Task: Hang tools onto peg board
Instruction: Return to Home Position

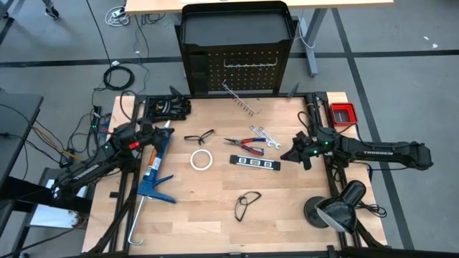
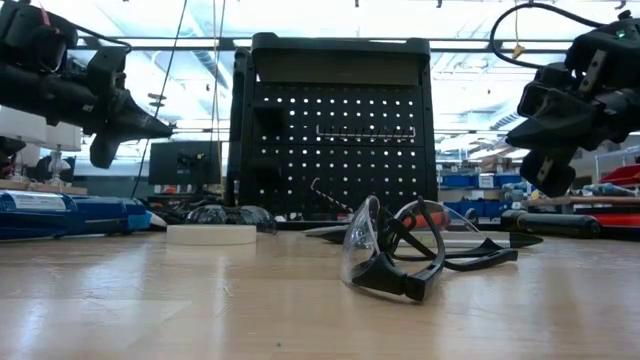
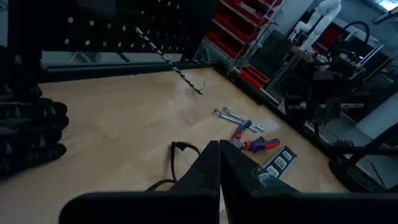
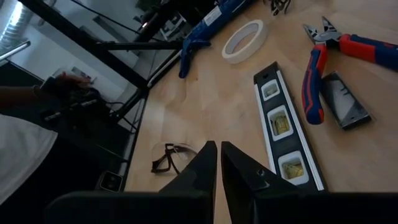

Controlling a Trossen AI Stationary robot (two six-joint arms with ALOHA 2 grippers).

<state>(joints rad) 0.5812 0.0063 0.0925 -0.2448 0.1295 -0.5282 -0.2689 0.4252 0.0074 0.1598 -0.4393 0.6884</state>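
Left gripper (image 3: 219,165): its own camera shows the two dark fingers pressed together, nothing between them. Right gripper (image 4: 217,162): fingers drawn in to a hairline gap, also carrying nothing. The low view adds what those cameras cannot: both grippers hang clear above the table (image 1: 201,222), touching no tool, left one on the caulking-gun side, right one on the opposite side.

Out from the right gripper, its wrist camera picks up the slim black-and-silver bar (image 4: 283,134) lying flat, the red-and-blue pliers (image 4: 313,74) just beside it, a white tape roll (image 4: 244,40) beyond, and the front safety glasses (image 4: 169,157) near the table edge. That same view alone catches a person's hand (image 4: 62,84) off the table.

From overhead, the layout opens up: two silver wrenches (image 1: 264,136) next to the pliers, the second safety glasses (image 1: 199,136) near the left gripper, the blue caulking gun (image 1: 153,168) along the left side. The peg board (image 1: 237,68) stands upright at the table's far edge, and every tool lies on the wood, apart from the board.
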